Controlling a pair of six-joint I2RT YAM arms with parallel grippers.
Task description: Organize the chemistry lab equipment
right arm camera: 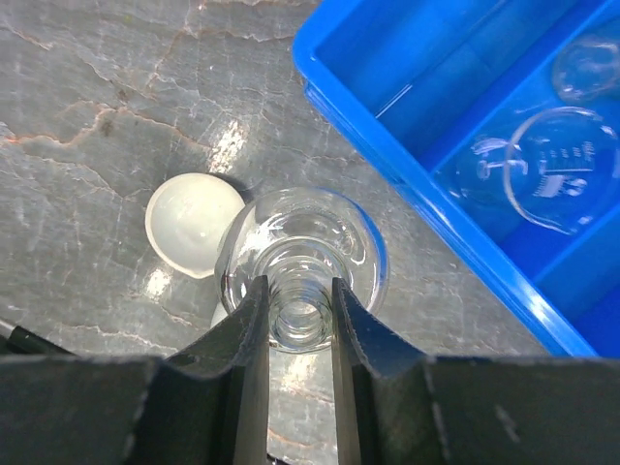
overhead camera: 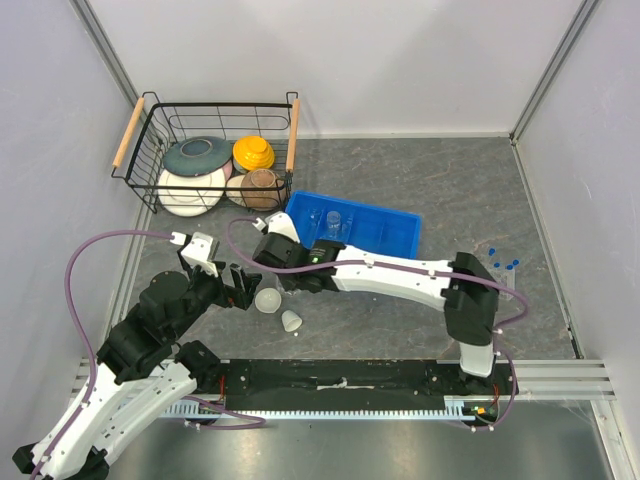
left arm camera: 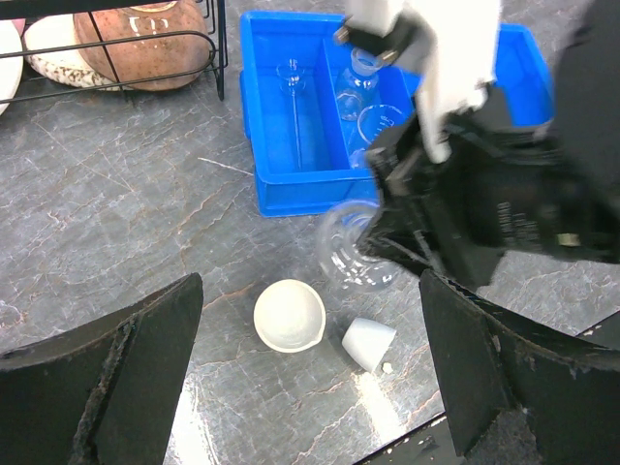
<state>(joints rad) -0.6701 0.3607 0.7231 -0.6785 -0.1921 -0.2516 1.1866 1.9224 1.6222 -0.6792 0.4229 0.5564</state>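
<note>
Right jaws hold a flask [right arm camera: 302, 242] by its neck beside the tray [right arm camera: 397, 165]; next, I think, lift it over the rim and release. Left jaws stand wide.

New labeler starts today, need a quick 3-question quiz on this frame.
1. True or false: the right gripper is shut on the neck of the clear round flask.
2. The glass beaker sits in: A) the blue tray B) the wire basket C) bare table.
3. Fill in: the left gripper is ____.
Key: 1 true; 2 A; 3 open.
</note>
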